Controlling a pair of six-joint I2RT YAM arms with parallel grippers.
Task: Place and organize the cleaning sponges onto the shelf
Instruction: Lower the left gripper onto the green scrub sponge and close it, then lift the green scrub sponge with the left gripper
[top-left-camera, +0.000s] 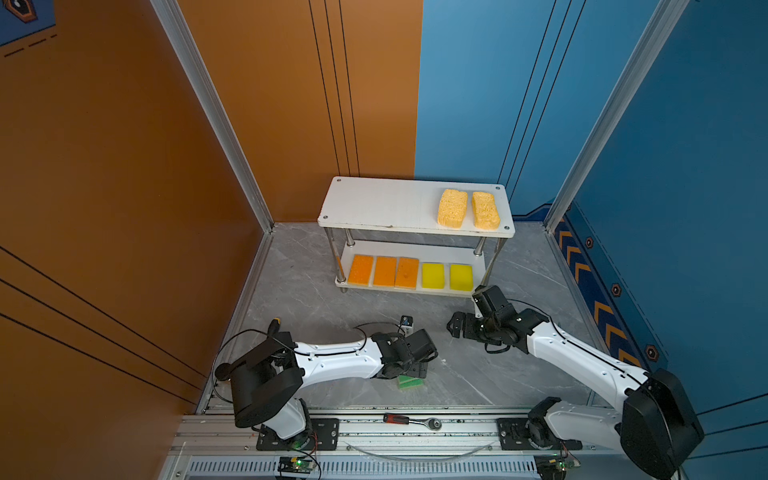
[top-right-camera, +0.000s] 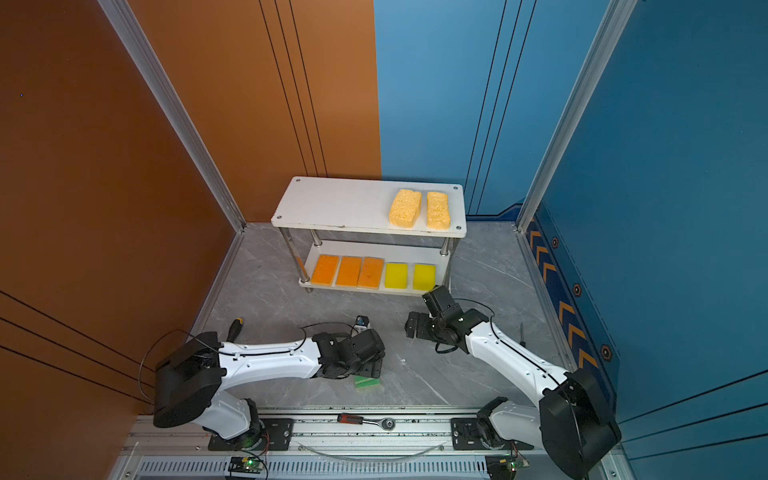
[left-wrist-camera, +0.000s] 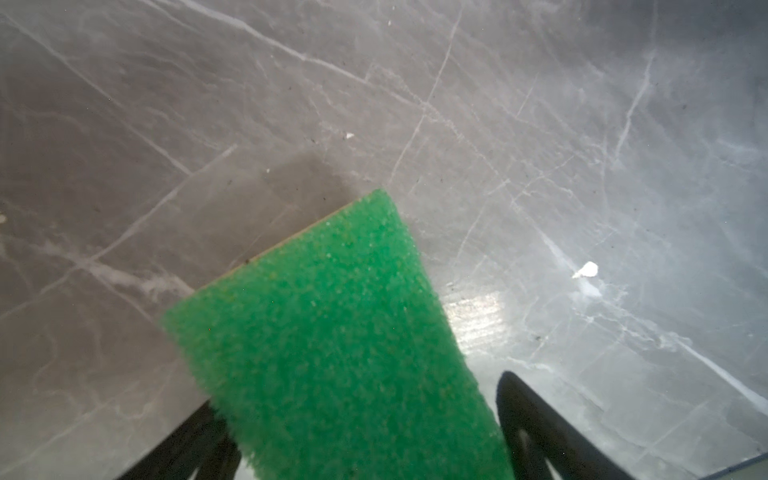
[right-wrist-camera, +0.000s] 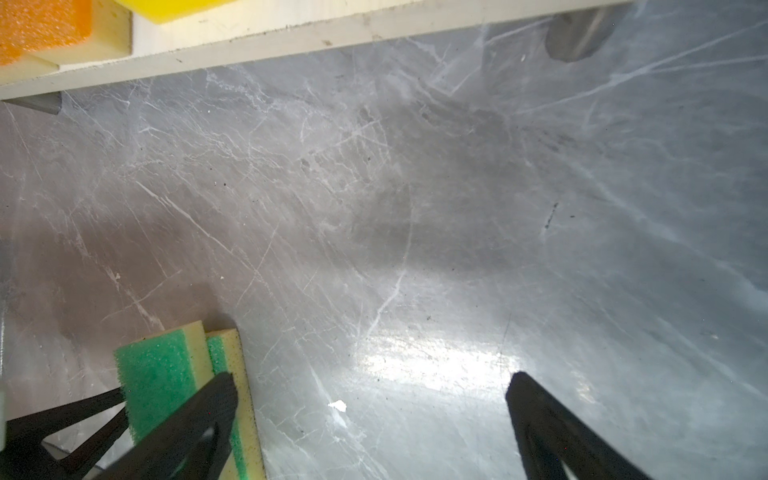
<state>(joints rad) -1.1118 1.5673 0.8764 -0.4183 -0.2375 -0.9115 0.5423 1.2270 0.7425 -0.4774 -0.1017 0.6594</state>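
- Spreading beneath everything else, the grey marbled desk (top-left-camera: 519, 374) carries the shelf at its far side, close to the orange and blue walls.
- The shelf (top-left-camera: 374, 203) stands upright: two white boards on chrome posts, with the left part of its top board bare.
- The left gripper (top-left-camera: 417, 370) is low over the desk, well in front of the shelf and roughly opposite its middle. In the left wrist view its jaws stand on either side of a green sponge face (left-wrist-camera: 332, 332). I cannot tell whether they press it.
- The right gripper (top-left-camera: 454, 325) hangs in front of the shelf's right end, near it but apart from it. Its jaws are spread wide with only bare desk between them.
- Two porous yellow-orange sponges (top-left-camera: 452, 208) lie side by side at the right end of the shelf's top board, just apart from each other.
- Three orange-topped sponges (top-left-camera: 384, 271) fill the left of the shelf's lower board in a close row.
- Two bright yellow sponges (top-left-camera: 433, 275) continue that row to the right.
- Two green-topped sponges (right-wrist-camera: 166, 374) are off the shelf, at the left gripper, touching each other with their green faces up.
- A red-handled ratchet (top-left-camera: 411, 420) lies on the rail across the desk from the shelf.
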